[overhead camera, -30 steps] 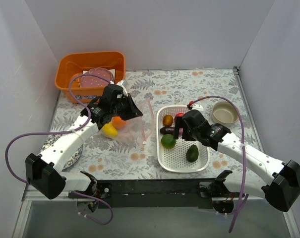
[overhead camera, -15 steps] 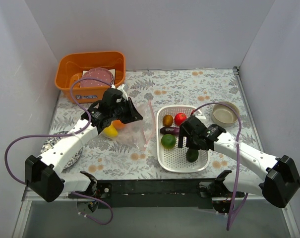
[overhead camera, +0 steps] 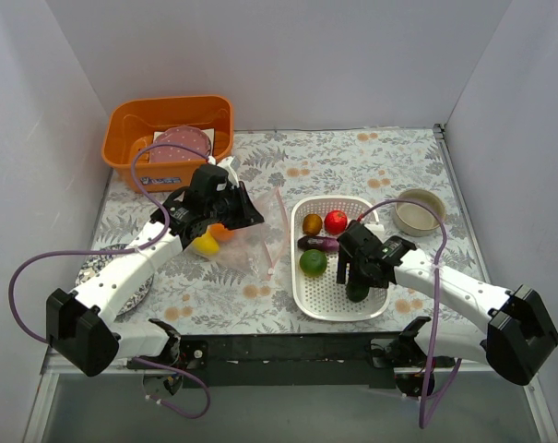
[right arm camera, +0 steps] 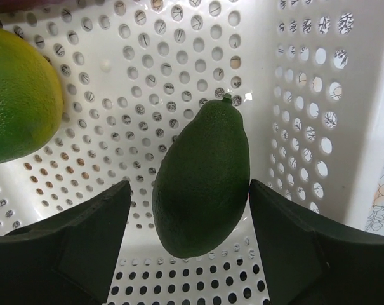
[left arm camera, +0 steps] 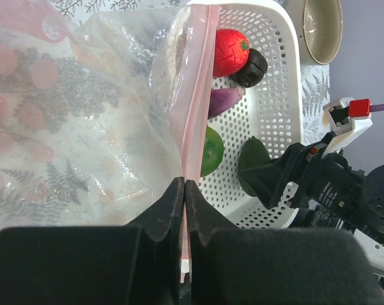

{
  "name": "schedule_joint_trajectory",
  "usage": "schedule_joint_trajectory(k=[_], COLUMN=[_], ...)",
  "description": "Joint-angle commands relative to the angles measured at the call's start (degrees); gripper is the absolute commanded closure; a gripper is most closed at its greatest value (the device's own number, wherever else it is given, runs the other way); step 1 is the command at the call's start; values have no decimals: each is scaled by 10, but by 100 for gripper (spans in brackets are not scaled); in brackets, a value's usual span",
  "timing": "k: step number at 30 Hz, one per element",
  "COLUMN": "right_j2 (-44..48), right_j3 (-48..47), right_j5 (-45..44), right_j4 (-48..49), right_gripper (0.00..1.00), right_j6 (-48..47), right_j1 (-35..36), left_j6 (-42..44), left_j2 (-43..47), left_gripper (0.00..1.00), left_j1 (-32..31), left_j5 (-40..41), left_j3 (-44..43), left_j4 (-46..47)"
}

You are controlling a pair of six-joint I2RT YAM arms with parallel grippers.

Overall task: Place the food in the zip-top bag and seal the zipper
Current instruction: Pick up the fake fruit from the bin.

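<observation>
My left gripper [overhead camera: 245, 213] is shut on the pink zipper [left arm camera: 195, 95] of the clear zip-top bag [overhead camera: 251, 247] and holds its mouth edge up. A yellow mango [overhead camera: 204, 244] and an orange [overhead camera: 220, 231] lie inside the bag. In the white perforated basket [overhead camera: 378, 301] my right gripper [right arm camera: 190, 185] is open astride a dark green avocado [right arm camera: 202, 179]. Its right finger is nearly against the fruit and a gap shows on the left. Also in the basket are a lime [overhead camera: 313, 262], a purple eggplant [overhead camera: 317, 244], a red apple [overhead camera: 336, 221] and a brown piece [overhead camera: 312, 223].
An orange bin [overhead camera: 131, 125] with a pink speckled plate [overhead camera: 180, 145] stands at the back left. A beige bowl [overhead camera: 417, 211] sits right of the basket. A dark speckled plate [overhead camera: 131, 281] lies under my left arm.
My right gripper moved from above the apple toward the near side of the basket and came down around the avocado, its jaws narrowing a little. The left gripper kept hold of the bag.
</observation>
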State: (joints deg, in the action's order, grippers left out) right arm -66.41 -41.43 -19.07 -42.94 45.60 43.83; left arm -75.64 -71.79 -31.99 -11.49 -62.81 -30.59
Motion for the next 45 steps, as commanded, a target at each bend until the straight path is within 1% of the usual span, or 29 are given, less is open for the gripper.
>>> schedule_joint_trajectory(k=[1,5,8,9,12,13,18,23,29,33,36,40,45], right_j2=[-15,-28,-28,-30,-35,-39,-57,-59,-64,-55,-47,-36,-4], right_j3=[15,18,16,14,2,-2,-38,-64,-94,-102,-103,-106,-116], right_j5=[25,41,43,43,37,34,17,5,5,29,60,94,134], right_j4=[41,57,73,76,87,88,87,107,117,137,159,186,229], right_gripper=[20,23,34,41,49,54,57,59,66,72,73,75,75], right_j6=[3,-1,-4,-9,-22,-25,-43,-61,-71,-78,-79,-90,-111], right_j1=[-1,-1,-1,-1,-1,-2,-2,-2,-3,-3,-3,-3,-3], left_j6=[20,14,7,6,5,4,2,28,21,5,-3,-7,-3], left_j2=[10,14,20,22,24,23,24,23,21,25,29,26,8], left_gripper=[100,100,100,100,100,100,100,100,100,100,100,100,100], left_j1=[3,4,4,5,6,6,7,11,18,18,18,18,18], left_j5=[12,17,25,25,24,24,28,59,32,11,2,-3,-13], left_j3=[-25,-24,-21,-21,-25,-28,-27,-41,-41,-25,-14,-12,-39], left_j4=[-17,-22,-23,-24,-24,-25,-29,-53,-44,-29,-20,-20,-27])
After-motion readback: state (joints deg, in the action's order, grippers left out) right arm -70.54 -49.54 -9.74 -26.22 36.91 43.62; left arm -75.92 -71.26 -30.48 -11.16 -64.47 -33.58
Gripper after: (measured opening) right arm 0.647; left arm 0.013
